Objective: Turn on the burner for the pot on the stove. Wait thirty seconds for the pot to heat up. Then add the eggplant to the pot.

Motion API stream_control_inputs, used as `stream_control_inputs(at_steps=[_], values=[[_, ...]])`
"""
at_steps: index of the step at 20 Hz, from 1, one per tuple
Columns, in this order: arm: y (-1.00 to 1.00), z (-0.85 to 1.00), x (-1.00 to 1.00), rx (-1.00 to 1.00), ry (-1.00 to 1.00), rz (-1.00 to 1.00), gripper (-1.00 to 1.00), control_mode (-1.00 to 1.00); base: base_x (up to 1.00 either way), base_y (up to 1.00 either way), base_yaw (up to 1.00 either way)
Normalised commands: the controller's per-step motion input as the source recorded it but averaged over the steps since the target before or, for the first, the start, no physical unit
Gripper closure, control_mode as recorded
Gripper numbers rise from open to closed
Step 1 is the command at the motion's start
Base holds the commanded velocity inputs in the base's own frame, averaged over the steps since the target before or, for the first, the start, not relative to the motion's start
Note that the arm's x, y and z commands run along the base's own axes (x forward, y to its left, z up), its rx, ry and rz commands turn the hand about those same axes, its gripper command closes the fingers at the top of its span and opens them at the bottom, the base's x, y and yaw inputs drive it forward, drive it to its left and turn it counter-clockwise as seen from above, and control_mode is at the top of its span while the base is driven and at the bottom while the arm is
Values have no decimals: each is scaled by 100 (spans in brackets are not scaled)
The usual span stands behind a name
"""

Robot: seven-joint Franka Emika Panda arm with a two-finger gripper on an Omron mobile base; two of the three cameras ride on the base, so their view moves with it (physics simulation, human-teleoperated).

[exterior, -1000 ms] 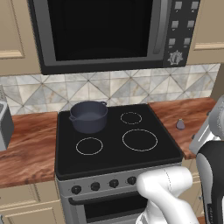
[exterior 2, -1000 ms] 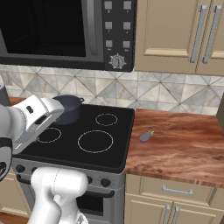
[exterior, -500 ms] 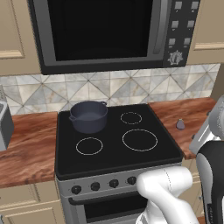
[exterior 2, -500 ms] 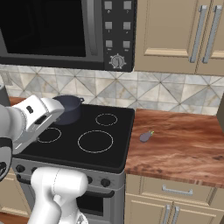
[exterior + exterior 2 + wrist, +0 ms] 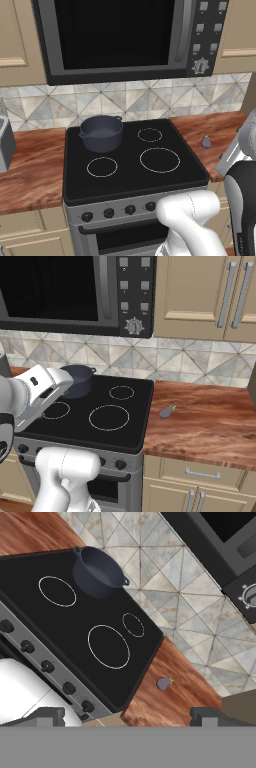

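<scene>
Hand view: pot [image 5: 98, 572] empty; eggplant [image 5: 163, 684] on counter [image 5: 170, 704].

Glossy black glass stove [image 5: 125, 172]; matt pot [image 5: 101, 133]; polished wood counter [image 5: 210, 416]

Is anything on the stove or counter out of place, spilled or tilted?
Nothing stands out. The pot sits upright on the stove at its rear left burner, and the eggplant lies on the counter beside the stove. No spill shows.
</scene>
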Motion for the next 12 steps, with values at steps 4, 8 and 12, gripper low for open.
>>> stream_control_inputs(at_steps=[4, 8, 12], values=[[0, 0, 0, 0, 0, 0, -100, -100, 0, 0, 0], [0, 0, 0, 0, 0, 0, -100, -100, 0, 0, 0], [0, 0, 0, 0, 0, 0, -100, -100, 0, 0, 0]])
